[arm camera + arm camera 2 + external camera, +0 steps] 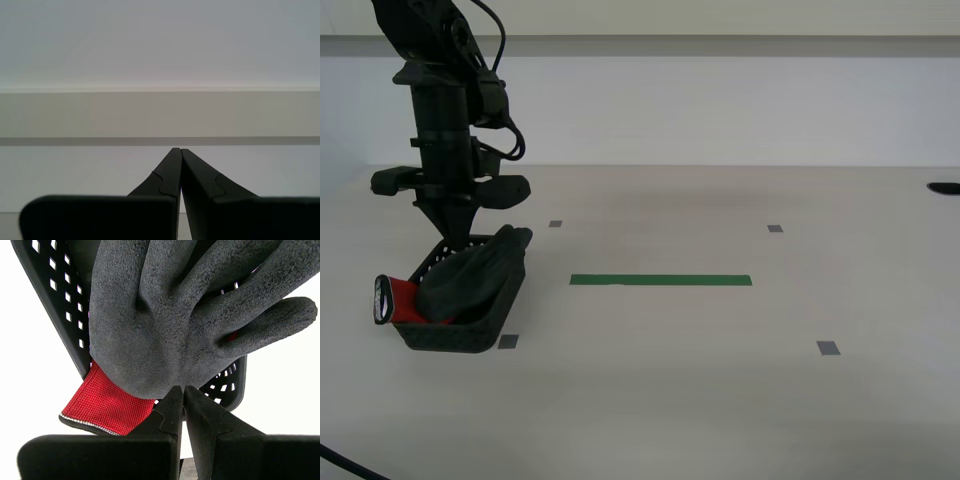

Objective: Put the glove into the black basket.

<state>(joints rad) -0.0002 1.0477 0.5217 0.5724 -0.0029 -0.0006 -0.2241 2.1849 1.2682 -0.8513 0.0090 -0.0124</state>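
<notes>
The glove [460,283] already lies in the black basket [495,318], red cuff overhanging its rim, while the second gripper [183,389], jaws pressed together and empty, sits just beside it.

I cannot read any text, label, brand or number in these views. The glove [165,325] and the black basket [470,335] carry no writing that is readable

my first gripper [180,150], fingers [167,172] together, facing wall [160,50]
</notes>
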